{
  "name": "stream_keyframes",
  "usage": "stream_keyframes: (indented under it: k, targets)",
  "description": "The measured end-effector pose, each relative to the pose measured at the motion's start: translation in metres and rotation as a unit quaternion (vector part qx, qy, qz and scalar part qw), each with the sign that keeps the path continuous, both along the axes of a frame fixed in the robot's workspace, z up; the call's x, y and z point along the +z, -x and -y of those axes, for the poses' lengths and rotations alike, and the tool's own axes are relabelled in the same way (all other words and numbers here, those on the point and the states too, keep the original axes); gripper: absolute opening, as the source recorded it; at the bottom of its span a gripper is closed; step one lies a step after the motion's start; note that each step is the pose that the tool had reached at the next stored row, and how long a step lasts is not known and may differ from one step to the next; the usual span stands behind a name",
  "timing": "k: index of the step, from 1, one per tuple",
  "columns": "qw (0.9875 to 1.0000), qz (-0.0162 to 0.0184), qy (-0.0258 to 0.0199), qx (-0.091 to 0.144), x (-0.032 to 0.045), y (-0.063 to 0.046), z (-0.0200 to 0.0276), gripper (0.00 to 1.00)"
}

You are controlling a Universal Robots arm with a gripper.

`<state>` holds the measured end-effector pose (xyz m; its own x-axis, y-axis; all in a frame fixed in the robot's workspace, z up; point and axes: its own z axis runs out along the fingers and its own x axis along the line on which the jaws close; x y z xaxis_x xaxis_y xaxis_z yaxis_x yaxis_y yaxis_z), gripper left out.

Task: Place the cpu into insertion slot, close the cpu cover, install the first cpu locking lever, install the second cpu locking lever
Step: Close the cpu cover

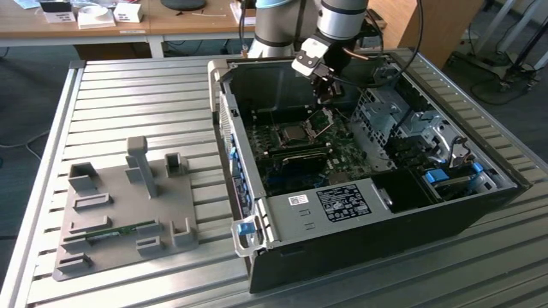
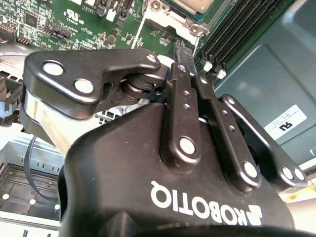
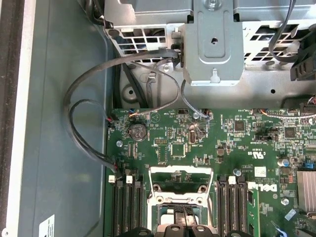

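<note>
Your pincer has its fingers drawn together beside the upturned cpu cover; I cannot tell whether they touch it. The cpu lies in its socket.

arm: comes down from above; wrist angled
hand: points downward, low in both wrist views
fingers: drawn together; tips meeting, nothing seen between them

We log upside-down white lettering on the body of the hand, second wrist view; a printed white sticker on the grey panel there; white logo print on the motherboard, first wrist view.
</note>
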<state>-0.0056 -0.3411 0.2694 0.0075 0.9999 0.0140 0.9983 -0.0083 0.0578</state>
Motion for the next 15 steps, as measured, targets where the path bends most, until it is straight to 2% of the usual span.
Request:
stream_keyframes:
  k: [15]
  targets:
    - [1.0000, 0.0000, 0.0000, 0.000, -0.0017, -0.020, -0.0006, 0.11]
